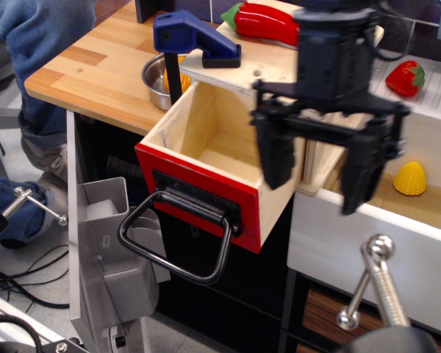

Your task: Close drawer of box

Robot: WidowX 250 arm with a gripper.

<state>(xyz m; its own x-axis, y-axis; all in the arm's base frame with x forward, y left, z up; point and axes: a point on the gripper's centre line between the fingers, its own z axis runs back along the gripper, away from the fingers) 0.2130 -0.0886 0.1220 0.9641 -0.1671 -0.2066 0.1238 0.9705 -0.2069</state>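
Observation:
The plywood box stands at the edge of the wooden table. Its drawer is pulled far out, with a red front panel and a large black loop handle hanging down. The drawer looks empty inside. My gripper is open, fingers pointing down, and hovers in front of the drawer's right side wall and the box's right end. It touches nothing. It hides much of the box top and right side.
A blue clamp pins the box's left top. A red toy pepper lies on the box. A metal bowl sits on the wooden table. To the right, an open white drawer holds toy corn; a toy strawberry lies behind.

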